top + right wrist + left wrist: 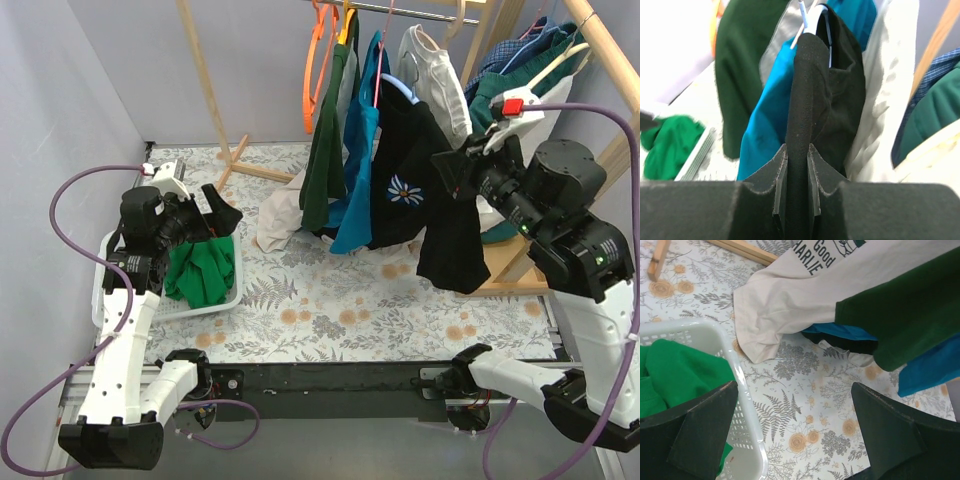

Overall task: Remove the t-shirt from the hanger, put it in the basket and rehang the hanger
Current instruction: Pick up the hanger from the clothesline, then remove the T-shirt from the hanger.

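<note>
A black t-shirt [400,150] with a daisy print hangs on a pale hanger [395,85] on the clothes rail. My right gripper [452,172] is at its right side, shut on a bunched fold of the black t-shirt [810,90], which runs straight up between the jaws of that gripper [797,155] to the hanger [807,17]. The cloth below the grip drapes down towards the table. My left gripper [222,215] hovers open over the right rim of a white basket [225,295], with nothing between the jaws of that gripper [795,386].
The basket [740,385] holds a green garment [680,370]. On the rail also hang a dark green shirt [325,150], a blue shirt [355,190], a white one [440,80] and an empty orange hanger [315,60]. A cream shirt [790,305] trails onto the floral tabletop. Wooden rack posts [205,70] stand behind.
</note>
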You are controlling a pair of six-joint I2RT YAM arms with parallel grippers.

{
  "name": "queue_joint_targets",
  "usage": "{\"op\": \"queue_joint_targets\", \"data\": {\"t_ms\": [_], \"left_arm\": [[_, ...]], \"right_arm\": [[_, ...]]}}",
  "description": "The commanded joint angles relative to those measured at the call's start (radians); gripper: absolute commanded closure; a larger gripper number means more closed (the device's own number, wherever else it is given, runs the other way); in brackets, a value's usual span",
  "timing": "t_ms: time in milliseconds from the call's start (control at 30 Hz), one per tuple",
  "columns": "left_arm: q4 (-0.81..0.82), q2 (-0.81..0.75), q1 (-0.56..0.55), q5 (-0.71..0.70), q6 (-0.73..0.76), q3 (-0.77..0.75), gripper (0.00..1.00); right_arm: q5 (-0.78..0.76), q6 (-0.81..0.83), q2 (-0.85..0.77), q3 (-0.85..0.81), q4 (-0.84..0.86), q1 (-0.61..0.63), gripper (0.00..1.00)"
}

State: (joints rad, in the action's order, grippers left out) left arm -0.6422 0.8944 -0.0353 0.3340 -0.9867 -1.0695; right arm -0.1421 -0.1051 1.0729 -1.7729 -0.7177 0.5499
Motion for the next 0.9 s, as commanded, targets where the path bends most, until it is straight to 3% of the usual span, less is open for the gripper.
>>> {"op": "queue_joint_targets", "data": {"t_ms": [0,200,467,867], "left_arm": [[0.022,0.003,0.003,0.103,0.045,-0.049,0.03],[0.055,-0.015,0.002,0.226,0.074,-0.067,0.02],[0.101,-0.008,-0.012,0.375,0.074,-0.075,0.02],[0.090,-0.020,-0.172,0.582,0.180,-0.113,0.02]], "right_arm": [[0.136,0.024,-0.112,0.041,-0.022,0.001,0.99],[0.190,0.140,-0.260,0.239,-0.098,0.001,0.99],[0.308,0.248,-0.343,0.273,-0.268,0.001,0.99],[0.766,0.340,-0.332,0.268,-0.353,0.001,0.99]]}}
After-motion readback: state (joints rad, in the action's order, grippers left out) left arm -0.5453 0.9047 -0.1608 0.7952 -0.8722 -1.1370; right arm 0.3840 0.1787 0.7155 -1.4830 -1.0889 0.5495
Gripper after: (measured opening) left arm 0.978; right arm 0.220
